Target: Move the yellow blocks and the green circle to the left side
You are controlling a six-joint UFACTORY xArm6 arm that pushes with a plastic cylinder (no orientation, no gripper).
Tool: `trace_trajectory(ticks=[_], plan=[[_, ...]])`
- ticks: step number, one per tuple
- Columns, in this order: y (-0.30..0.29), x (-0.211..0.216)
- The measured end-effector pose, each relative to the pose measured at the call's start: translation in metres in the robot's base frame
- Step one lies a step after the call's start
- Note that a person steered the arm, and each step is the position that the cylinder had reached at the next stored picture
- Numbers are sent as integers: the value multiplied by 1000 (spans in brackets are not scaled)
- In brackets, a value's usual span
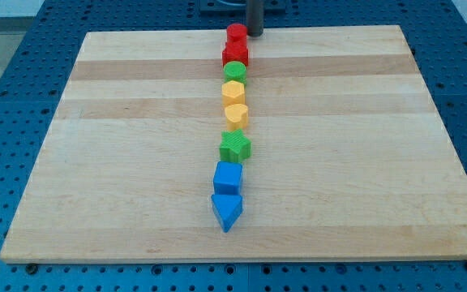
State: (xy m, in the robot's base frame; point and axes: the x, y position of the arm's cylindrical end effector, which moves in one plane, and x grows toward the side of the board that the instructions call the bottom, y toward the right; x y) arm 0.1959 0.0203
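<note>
Several blocks stand in a line down the middle of the wooden board (120, 162). From the view's top: a red block (236, 34), a red star-like block (235, 55), the green circle (234, 72), a yellow hexagon-like block (233, 91), a yellow heart-like block (236, 115), a green star (235, 147), a blue cube (228, 176) and a blue triangle (226, 210). My tip (254, 33) is at the board's top edge, just right of the top red block and above the green circle.
The board lies on a blue perforated table (6, 122) that shows on all sides. The rod comes down from the view's top centre.
</note>
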Motion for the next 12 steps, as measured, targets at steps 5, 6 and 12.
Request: trace_trajectory(ticks=[5, 6, 12], plan=[[-26, 120], [-80, 126], [8, 162]])
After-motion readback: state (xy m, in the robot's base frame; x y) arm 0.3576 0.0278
